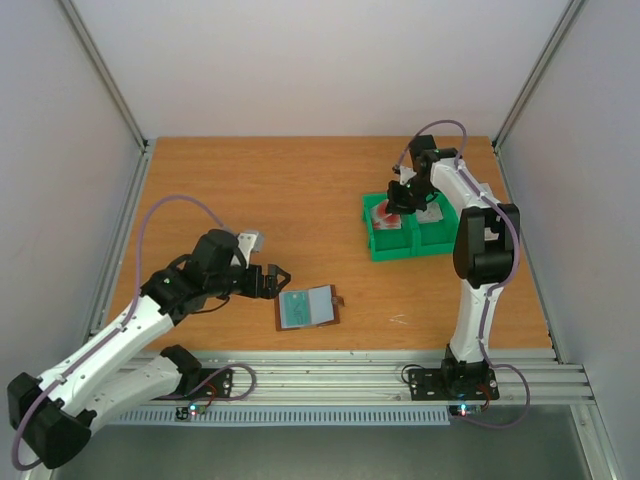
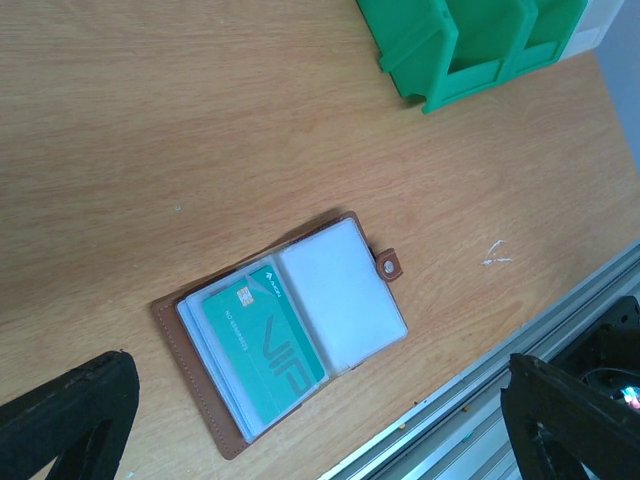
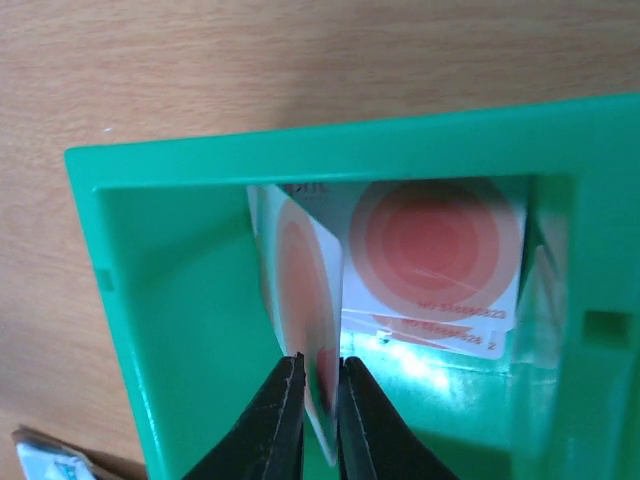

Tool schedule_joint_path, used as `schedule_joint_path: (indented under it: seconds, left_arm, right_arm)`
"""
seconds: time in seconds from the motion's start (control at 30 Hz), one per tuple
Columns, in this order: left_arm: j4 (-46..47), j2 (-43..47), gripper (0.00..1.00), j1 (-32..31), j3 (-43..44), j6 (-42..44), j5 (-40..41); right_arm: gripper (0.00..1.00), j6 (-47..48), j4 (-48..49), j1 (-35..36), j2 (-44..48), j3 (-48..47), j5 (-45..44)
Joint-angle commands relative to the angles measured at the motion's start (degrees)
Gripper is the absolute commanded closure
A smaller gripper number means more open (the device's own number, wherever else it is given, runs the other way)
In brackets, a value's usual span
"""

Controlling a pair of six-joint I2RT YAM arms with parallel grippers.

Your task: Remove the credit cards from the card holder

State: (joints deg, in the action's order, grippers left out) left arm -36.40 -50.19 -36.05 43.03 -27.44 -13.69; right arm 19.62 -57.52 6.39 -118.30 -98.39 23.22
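Upper right, the right claw [image 1: 399,200] pinches a pink card [image 3: 300,290] on edge in the bin [image 1: 386,246], likely to drop it; the left claw [image 1: 274,283] hovers spread by the holder [image 1: 308,308].

We're looking at a wooden table [image 1: 250,200]. A wallet [image 1: 308,307] is lying open on it near the front edge, and green bins [image 1: 395,245] are sitting far right, well apart from it.
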Motion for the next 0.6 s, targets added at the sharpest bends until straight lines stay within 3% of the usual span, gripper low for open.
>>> schedule_joint_path:
  seconds: [0.0,0.57]
  left_arm:
    - [3.3,-1.1,0.01,0.1,0.4,0.0,-0.2]
    - [4.7,-11.5,0.01,0.1,-0.4,-1.1,-4.3]
  right_arm:
    - [0.85,1.2,-1.3,-0.3,-1.0,-2.5,-5.7]
    - [0.75,-2.5,-2.3,-0.3,0.5,-3.8,-10.0]
